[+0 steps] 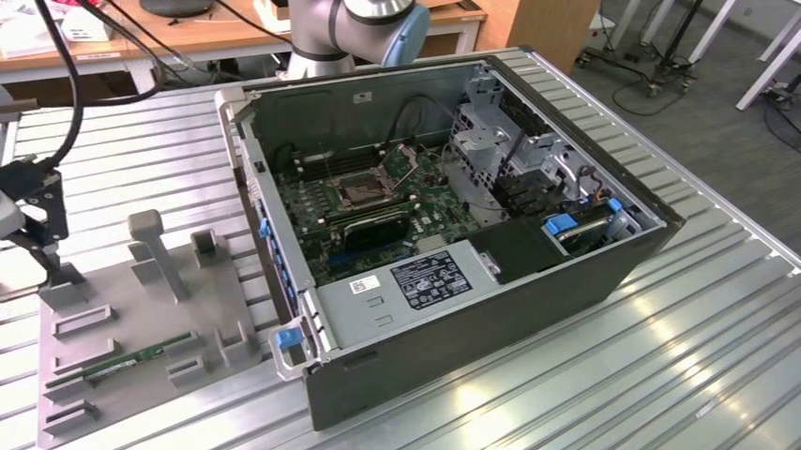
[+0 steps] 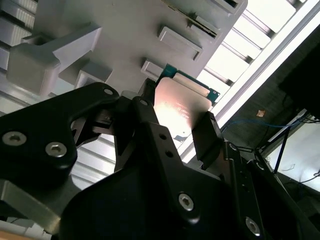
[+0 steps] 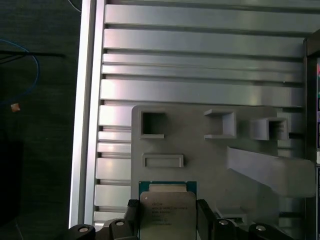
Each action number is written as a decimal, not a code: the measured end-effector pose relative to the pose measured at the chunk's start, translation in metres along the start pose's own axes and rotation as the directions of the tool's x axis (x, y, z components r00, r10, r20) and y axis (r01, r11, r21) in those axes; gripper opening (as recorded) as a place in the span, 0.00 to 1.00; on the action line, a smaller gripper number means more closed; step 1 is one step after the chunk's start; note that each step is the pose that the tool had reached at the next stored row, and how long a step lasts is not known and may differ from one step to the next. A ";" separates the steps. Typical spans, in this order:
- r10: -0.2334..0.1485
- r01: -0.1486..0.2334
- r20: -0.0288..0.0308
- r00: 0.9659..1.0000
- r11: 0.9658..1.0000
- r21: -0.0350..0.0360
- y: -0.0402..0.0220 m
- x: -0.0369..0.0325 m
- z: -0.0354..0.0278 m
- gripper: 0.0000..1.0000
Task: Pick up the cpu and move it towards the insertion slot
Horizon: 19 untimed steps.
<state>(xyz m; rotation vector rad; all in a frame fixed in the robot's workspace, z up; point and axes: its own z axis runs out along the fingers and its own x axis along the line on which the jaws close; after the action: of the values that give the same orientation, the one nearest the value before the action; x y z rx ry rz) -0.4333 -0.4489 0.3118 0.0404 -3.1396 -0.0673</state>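
Observation:
The cpu is a flat square chip with a silvery top and a green rim. It is held above the corner of the grey fixture plate, and its shiny top catches the light in the second wrist view. My gripper has its black fingers pressed against two opposite edges of the chip, so it is shut on the cpu. In the exterior view the gripper stands at the exterior view's far left. The insertion slot sits on the green board inside the open computer case, far from the gripper.
The grey fixture plate carries upright posts, several rectangular pockets and a green memory stick. A ribbed aluminium table lies under everything. The arm's base stands behind the case. The table edge runs close to the cpu.

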 end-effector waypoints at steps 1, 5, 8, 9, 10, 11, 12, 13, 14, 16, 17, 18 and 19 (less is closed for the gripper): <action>0.000 0.000 0.000 1.000 1.000 0.000 0.0001 0.0000 -0.0027 0.54; 0.000 0.000 0.000 1.000 1.000 0.000 0.0007 0.0000 -0.0158 0.54; 0.000 0.000 0.000 1.000 1.000 0.000 0.0011 0.0000 -0.0260 0.54; 0.000 0.000 0.000 1.000 1.000 0.000 0.0012 0.0000 -0.0290 0.54; 0.000 0.000 0.000 1.000 1.000 0.000 0.0014 0.0000 -0.0319 0.54; 0.000 0.000 0.000 1.000 1.000 0.000 0.0015 0.0000 -0.0345 0.54; 0.000 0.000 0.000 1.000 1.000 0.000 0.0016 0.0000 -0.0370 0.54; 0.000 0.000 0.000 1.000 1.000 0.000 0.0017 0.0000 -0.0395 0.54; 0.000 0.000 0.000 1.000 1.000 0.000 0.0018 0.0000 -0.0419 0.54; 0.000 0.000 0.000 1.000 1.000 0.000 0.0020 0.0000 -0.0465 0.54; 0.000 0.000 0.000 1.000 1.000 0.000 0.0021 0.0000 -0.0486 0.54; 0.000 0.000 0.000 1.000 1.000 0.000 0.0022 0.0000 -0.0506 0.54; 0.000 0.000 0.000 1.000 1.000 0.000 0.0022 0.0000 -0.0523 0.54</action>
<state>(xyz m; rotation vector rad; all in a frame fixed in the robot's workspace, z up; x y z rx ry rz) -0.4333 -0.4489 0.3641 0.0404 -3.1397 -0.0677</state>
